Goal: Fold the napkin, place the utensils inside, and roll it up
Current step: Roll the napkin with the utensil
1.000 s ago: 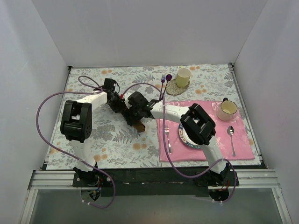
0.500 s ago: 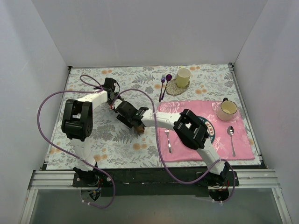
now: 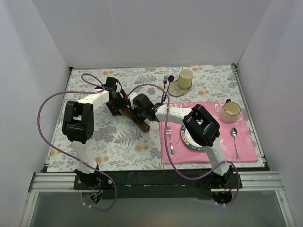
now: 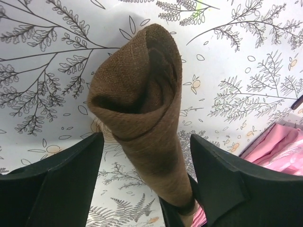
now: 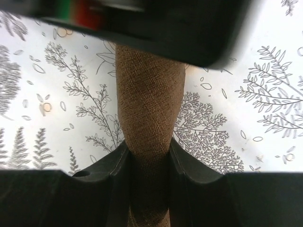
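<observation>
Right wrist: jaws pinch napkin (image 5: pixel 149 118).

No text, label, brand, number or sign can be read in any view. The napkin (image 4: pixel 142 104) is plain weave with no tag showing, and the tablecloth (image 3: pixel 118 142) carries only a leaf and flower print. The plate (image 3: pixel 187 142) has a dark rim band with marks too small to make out.
</observation>
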You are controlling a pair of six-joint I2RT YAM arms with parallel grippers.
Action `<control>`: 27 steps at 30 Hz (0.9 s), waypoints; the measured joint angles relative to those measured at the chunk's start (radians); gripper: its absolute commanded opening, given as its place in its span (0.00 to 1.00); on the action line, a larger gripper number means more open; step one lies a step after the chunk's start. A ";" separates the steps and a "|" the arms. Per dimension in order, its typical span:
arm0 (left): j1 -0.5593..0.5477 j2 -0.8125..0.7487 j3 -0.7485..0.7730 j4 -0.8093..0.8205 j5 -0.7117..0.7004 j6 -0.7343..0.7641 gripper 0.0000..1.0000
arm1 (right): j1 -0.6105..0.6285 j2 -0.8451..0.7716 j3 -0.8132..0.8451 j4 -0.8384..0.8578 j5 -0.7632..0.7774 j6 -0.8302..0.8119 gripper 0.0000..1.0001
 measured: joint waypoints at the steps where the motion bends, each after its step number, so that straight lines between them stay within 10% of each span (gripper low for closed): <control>1: 0.000 -0.002 0.002 -0.004 -0.002 0.001 0.75 | -0.015 -0.005 -0.012 0.017 -0.040 0.021 0.34; 12: 0.000 -0.067 0.003 0.003 0.021 -0.016 0.76 | -0.164 -0.013 -0.121 0.195 -0.447 0.241 0.33; 27: -0.006 -0.070 -0.015 0.041 0.053 -0.047 0.75 | -0.164 -0.005 -0.122 0.198 -0.499 0.282 0.33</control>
